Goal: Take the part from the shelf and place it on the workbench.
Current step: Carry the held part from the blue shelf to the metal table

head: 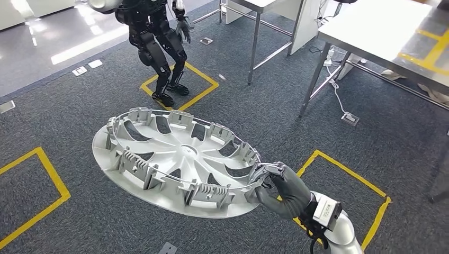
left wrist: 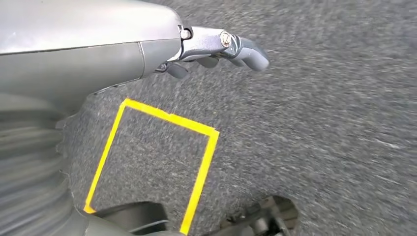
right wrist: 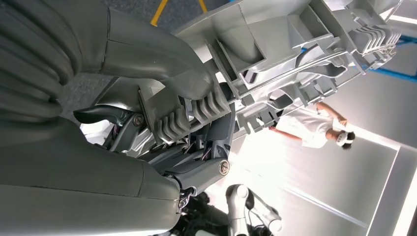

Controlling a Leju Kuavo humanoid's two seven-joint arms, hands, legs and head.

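Head view: right hand (head: 279,186) grips the wheel cover (head: 174,161) by its near rim, held flat above the carpet. Left wrist view: left hand (left wrist: 216,46) hangs empty, fingers apart. Right wrist view: thumb (right wrist: 192,105) clamps the ribbed edge; keep it level approaching the workbench (head: 392,32).

You see a matt light-grey plastic wheel cover (head: 174,161), ribbed on its inner face, gripped by the right hand (head: 280,188) of smooth matt grey plastic. The carpet (head: 254,106) looks rough, dark and speckled, with glossy yellow tape (head: 50,174). The workbench (head: 381,26) has a smooth, dull-sheened metal top.
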